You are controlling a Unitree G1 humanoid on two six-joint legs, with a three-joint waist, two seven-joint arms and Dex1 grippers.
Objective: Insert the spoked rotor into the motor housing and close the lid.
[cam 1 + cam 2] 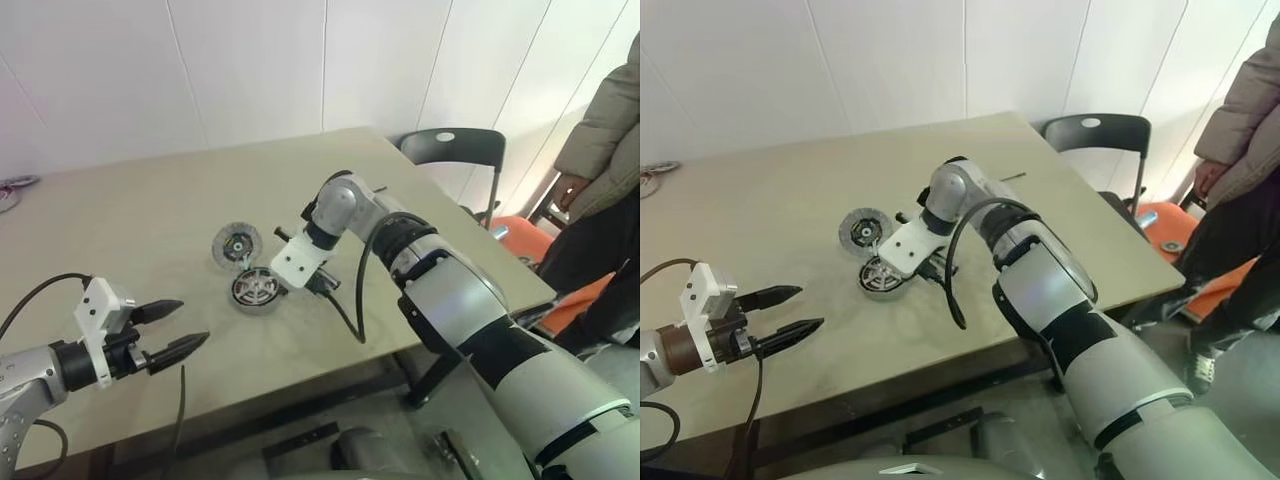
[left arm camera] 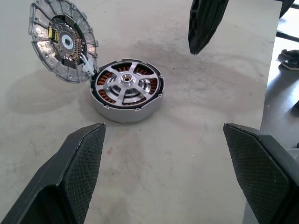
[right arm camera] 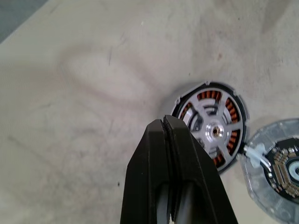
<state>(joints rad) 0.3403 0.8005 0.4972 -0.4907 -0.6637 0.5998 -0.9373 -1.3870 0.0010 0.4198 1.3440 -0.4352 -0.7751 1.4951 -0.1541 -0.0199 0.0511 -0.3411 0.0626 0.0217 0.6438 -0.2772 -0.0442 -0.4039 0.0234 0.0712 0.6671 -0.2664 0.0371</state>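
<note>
Soft even indoor light falling from overhead, beige matte tabletop (image 1: 150, 220) showing faint diffuse shadows, silver spoked rotor hub (image 2: 125, 80) glinting mildly, closed black right-gripper fingers (image 3: 174, 154) looming blurred, head views bending at edges

The spoked rotor (image 2: 126, 85) sits inside the motor housing (image 2: 125, 110) on the tabletop (image 1: 150, 215); the lid (image 2: 62, 40) lies touching it, behind and slightly left.

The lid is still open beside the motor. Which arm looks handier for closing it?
Probably the right. The right gripper hangs shut just beside the motor housing and lid; the left gripper, open, sits farther left.
</note>
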